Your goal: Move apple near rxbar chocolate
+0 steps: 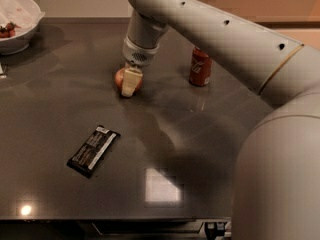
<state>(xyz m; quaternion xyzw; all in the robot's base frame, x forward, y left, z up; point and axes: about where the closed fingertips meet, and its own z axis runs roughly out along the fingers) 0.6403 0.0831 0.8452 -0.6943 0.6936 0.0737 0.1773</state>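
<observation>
The apple, red with yellowish patches, sits on the dark table at the middle back. My gripper is down at the apple and covers its right half, touching or almost touching it. The rxbar chocolate, a flat black wrapper with white lettering, lies on the table towards the front left, well apart from the apple and the gripper.
A red soda can stands upright to the right of the apple. A white bowl with some food sits at the back left corner. My arm spans the right side of the view. The table's front edge runs along the bottom.
</observation>
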